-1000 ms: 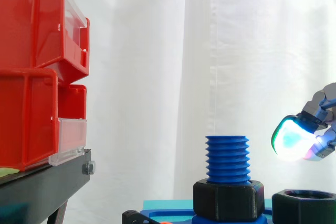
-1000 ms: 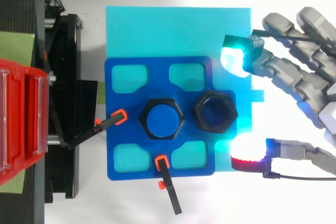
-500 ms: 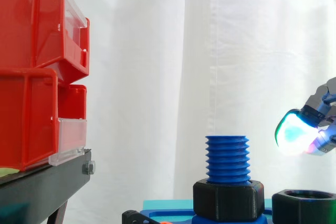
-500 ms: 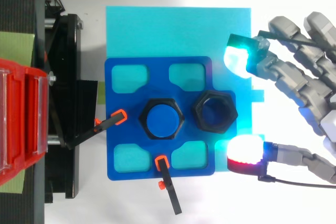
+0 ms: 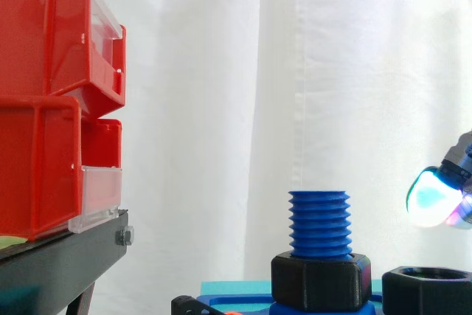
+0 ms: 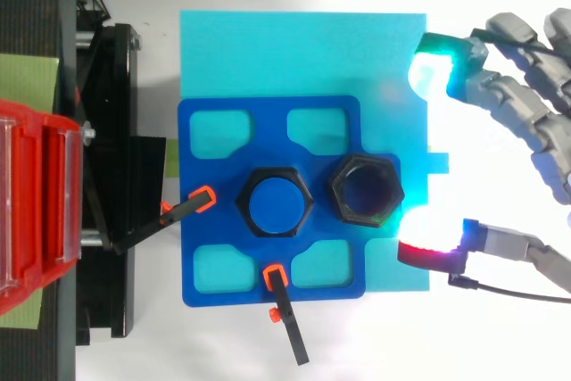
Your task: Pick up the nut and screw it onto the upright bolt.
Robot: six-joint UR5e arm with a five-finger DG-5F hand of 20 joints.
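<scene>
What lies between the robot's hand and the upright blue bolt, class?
The loose black nut lies between the hand and the bolt, resting on the blue plate. The top view shows this most clearly.

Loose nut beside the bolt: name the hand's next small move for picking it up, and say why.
Probably move the open hand toward the nut and lower it. The nut lies free on the blue plate right of the bolt; the fingertips sit off its right side, and in the side view above it.

Lab test bench: red bins (image 5: 51, 101), white curtain (image 5: 295, 71).
</scene>
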